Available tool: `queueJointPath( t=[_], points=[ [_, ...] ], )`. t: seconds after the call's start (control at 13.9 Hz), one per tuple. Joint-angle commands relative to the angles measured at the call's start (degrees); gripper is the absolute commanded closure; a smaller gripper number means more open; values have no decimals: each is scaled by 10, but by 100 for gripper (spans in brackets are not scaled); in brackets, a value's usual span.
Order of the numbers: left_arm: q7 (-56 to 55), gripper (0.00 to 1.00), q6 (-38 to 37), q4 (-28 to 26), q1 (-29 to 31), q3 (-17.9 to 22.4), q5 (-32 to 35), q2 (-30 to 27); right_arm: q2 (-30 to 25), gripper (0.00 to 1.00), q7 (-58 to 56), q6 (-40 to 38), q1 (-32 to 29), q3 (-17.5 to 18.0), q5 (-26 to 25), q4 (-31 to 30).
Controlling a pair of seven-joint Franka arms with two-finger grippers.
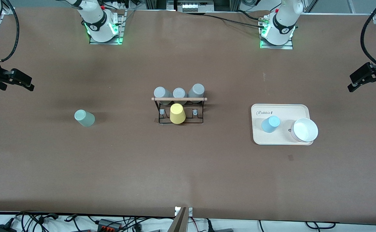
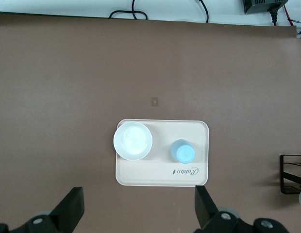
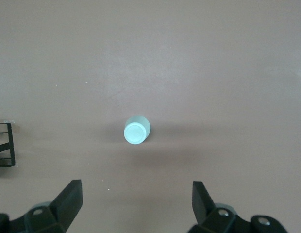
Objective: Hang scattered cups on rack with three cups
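Note:
The pale mint cup (image 1: 84,118) stands alone on the table toward the right arm's end; the right wrist view shows it (image 3: 137,131) from above. The light blue cup (image 1: 270,124) stands on the cream tray (image 1: 284,109) toward the left arm's end, also seen in the left wrist view (image 2: 182,152). The black wire rack (image 1: 179,109) with its wooden rod stands mid-table, holding a yellow cup (image 1: 177,113) and three grey cups (image 1: 179,93). My right gripper (image 3: 136,206) is open, high over the table near the mint cup. My left gripper (image 2: 138,208) is open, high beside the tray.
A white bowl (image 1: 305,130) sits on the tray beside the blue cup, toward the left arm's end. The rack's edge shows in both wrist views. Cables run along the table's edge nearest the front camera.

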Motion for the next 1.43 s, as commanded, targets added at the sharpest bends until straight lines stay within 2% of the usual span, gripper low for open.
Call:
queueJointPath(
  t=[0.0, 0.79, 1.15, 1.36],
  points=[
    [3, 0, -4, -4, 6, -5, 1, -9, -19, 0, 3, -1, 2, 1, -5, -15],
    [0, 0, -5, -4, 6, -6, 0, -7, -15, 0, 3, -3, 2, 1, -4, -10],
    [-8, 0, -4, -4, -1, -9, 0, 27, -12, 0, 3, -3, 2, 1, -4, -11],
    [-37, 0, -4, -4, -8, -27, -1, 75, -11, 0, 3, -3, 2, 1, -4, -10]
  ],
)
